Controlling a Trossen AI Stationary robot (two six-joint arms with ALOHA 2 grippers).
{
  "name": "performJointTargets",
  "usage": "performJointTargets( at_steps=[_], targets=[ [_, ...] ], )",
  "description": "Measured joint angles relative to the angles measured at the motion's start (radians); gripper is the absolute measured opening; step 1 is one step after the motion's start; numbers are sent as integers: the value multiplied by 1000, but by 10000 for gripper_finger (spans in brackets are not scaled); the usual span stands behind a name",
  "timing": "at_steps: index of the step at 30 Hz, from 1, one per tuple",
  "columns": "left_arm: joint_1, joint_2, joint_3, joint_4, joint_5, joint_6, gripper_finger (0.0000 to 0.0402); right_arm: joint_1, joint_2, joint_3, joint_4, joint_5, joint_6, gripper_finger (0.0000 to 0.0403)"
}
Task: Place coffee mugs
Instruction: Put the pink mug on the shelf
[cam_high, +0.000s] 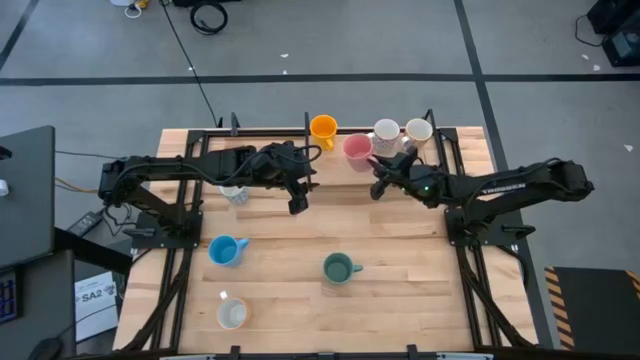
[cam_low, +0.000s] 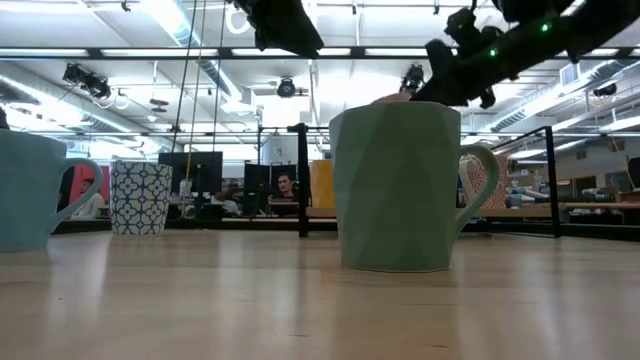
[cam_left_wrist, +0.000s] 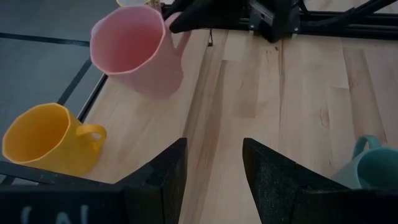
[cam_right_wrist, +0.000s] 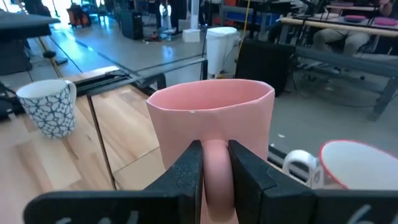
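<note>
Two dark, near-black arms are seen, built of slim jointed links and mounted on black frame bases at either side. Loose black cables are looped along the left arm (cam_high: 200, 170). Pale lettering is printed along a link of the right arm (cam_high: 510, 187), and small green lights are lit near its wrist. Each gripper's fingers (cam_left_wrist: 163, 176) are shown as matte black, flat-faced blocks with a faintly grained surface.
</note>
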Motion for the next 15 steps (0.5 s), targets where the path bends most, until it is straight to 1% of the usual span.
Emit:
performJointTargets(
  at_steps=[5, 15],
  targets=[
    [0, 0, 0, 0, 0, 0, 162, 0, 75, -57, 140, 8, 0, 63],
    [0, 0, 0, 0, 0, -1, 162, 0, 296, -62, 297, 103, 0, 63]
  ],
)
